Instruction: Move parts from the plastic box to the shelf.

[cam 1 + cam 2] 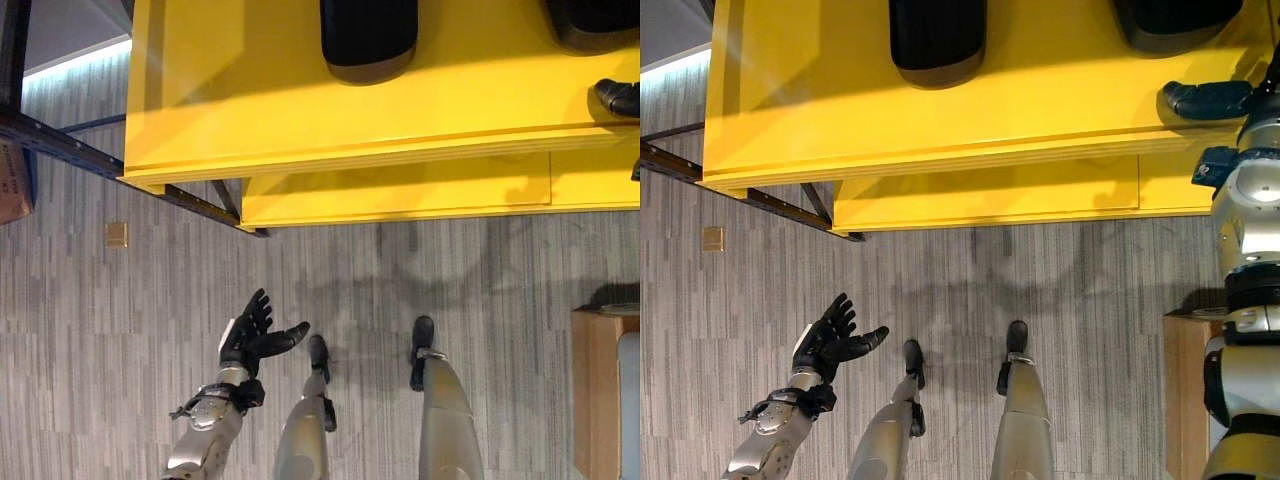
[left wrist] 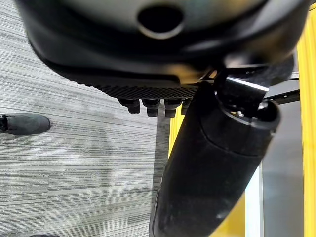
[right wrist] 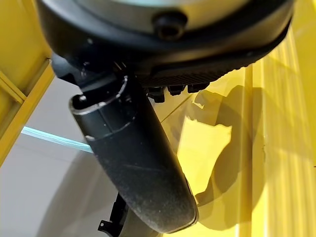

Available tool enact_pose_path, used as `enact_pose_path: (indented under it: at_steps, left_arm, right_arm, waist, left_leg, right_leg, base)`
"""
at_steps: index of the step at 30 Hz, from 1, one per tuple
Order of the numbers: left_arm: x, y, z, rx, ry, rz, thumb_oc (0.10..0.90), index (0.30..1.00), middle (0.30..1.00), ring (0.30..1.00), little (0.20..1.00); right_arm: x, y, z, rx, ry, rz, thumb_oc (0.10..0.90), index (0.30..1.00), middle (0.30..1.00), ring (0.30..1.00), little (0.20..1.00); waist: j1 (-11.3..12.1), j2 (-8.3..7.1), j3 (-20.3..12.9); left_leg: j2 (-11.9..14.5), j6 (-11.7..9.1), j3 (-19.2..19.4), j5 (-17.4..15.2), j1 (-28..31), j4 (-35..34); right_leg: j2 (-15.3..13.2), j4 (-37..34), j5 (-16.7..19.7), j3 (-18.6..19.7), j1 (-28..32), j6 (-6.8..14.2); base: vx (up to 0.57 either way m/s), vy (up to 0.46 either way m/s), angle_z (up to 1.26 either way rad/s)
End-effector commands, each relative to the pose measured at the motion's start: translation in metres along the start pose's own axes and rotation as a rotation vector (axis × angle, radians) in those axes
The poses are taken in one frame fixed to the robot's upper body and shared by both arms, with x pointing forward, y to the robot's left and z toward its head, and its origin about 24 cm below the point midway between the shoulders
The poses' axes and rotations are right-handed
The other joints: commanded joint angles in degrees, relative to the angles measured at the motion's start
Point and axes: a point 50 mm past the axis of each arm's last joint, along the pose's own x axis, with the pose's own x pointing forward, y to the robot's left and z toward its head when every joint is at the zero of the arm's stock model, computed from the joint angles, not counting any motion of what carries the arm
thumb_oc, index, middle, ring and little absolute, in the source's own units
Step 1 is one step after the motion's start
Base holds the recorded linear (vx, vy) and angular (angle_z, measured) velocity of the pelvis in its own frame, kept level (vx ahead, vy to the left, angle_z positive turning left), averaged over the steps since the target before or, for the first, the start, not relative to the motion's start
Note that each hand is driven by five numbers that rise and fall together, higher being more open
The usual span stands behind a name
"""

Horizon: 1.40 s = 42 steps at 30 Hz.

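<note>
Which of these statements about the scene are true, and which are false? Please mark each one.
1. The left robot hand is open above the floor. True.
2. The left robot hand holds a black part. False: it holds nothing.
3. Two black parts, one and another, lie on the yellow shelf. True.
4. The right robot hand is low, near the floor. False: it reaches over the shelf's edge.
5. The shelf is blue. False: it is yellow.

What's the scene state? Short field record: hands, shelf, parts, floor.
left hand: open, empty, low over the floor
right hand: up at the yellow shelf, over its top board; grip cannot be told
parts: two dark parts lying on the shelf top
floor: grey carpet, cardboard box at the robot's right
</note>
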Motion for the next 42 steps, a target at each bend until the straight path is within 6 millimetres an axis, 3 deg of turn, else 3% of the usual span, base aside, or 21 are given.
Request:
enact_pose_path:
  at_steps: [1, 19, 42]
  left_arm:
    - [-0.005, 0.006, 0.024, 0.035, -0.131, -0.014, 0.900, 1.000, 1.000, 1.000, 1.000]
    - [-0.007, 0.011, 0.022, 0.033, -0.120, -0.003, 0.900, 1.000, 1.000, 1.000, 1.000]
    - [-0.005, 0.007, 0.020, 0.011, -0.113, -0.016, 0.900, 1.000, 1.000, 1.000, 1.000]
  right_arm:
    - [0.008, -0.008, 0.069, 0.023, -0.278, -0.008, 0.900, 1.000, 1.000, 1.000, 1.000]
    - [0.002, -0.006, 0.055, 0.024, -0.248, 0.016, 0.900, 1.000, 1.000, 1.000, 1.000]
    - [-0.001, 0.006, 0.014, 0.140, -0.079, 0.049, 0.900, 1.000, 1.000, 1.000, 1.000]
  waist:
    - [-0.5, -3.53, -1.4]
    - [-0.3, -4.14, -2.0]
    - [-0.2, -3.97, -2.4]
  left_leg:
    - [3.4, -2.7, -2.0, 5.6, 7.1, -0.5]
    - [3.3, -2.6, -2.2, 5.3, 7.4, -0.5]
    - [2.8, -2.2, -2.0, 4.2, 7.8, -0.5]
  right_leg:
    - [-1.7, -10.3, 6.1, -1.5, 8.6, 4.3]
    - [-1.5, -11.8, 7.1, -1.7, 9.7, 4.4]
    - [-1.6, -12.3, 7.6, -1.1, 9.9, 4.6]
  base:
    - [0.00, 0.000, 0.00]
    - [0.00, 0.000, 0.00]
    - [0.00, 0.002, 0.00]
